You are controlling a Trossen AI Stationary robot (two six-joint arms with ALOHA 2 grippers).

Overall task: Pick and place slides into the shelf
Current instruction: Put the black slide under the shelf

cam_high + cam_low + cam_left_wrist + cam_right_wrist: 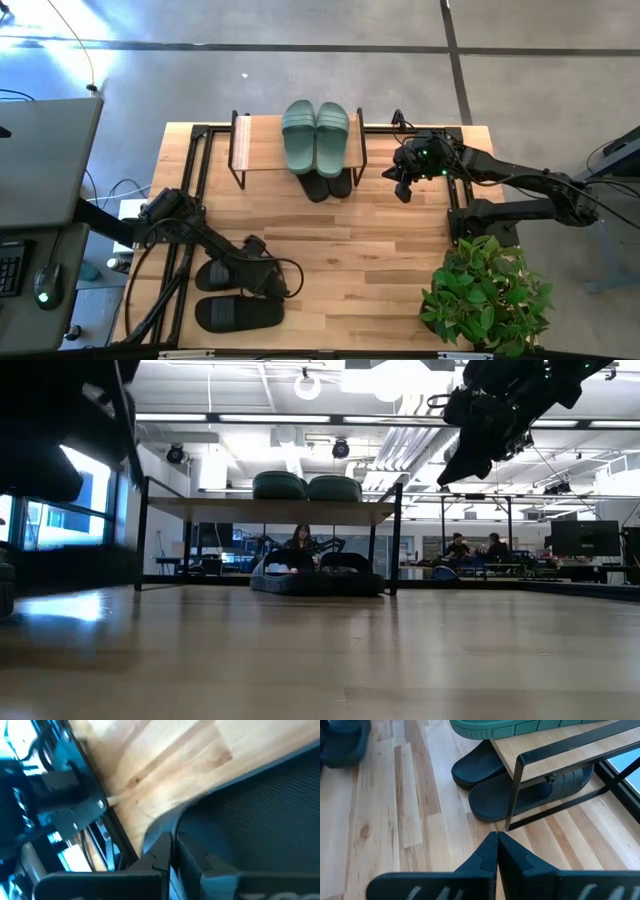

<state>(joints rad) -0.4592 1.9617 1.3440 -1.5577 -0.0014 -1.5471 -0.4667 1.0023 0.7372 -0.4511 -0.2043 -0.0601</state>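
Observation:
The shelf (262, 140) stands at the table's far middle. A sage-green pair of slides (315, 135) lies on its top board, and a black pair (328, 185) rests on the table under it, heels sticking out. Two more black slides are at the near left, one (220, 275) in my left gripper (262, 272) and one (238, 313) nearer the front edge. My left gripper is shut at the first slide's rim. My right gripper (404, 192) hangs shut in the air to the right of the shelf, touching nothing. My left gripper comes slanting down from the table's left, and its fingertips (162, 847) meet at the curved rim (167, 822) of the black slide. The fingers look almost together, so at most a thin edge is between them. The slide is held by its rim, lifted off the table.
Black frame rails (185, 200) run along the table's left side, and others stand behind my right arm. A potted plant (485, 295) fills the near right corner. Bare wood lies between the near slides and the shelf. People sit in the room beyond (300, 545).

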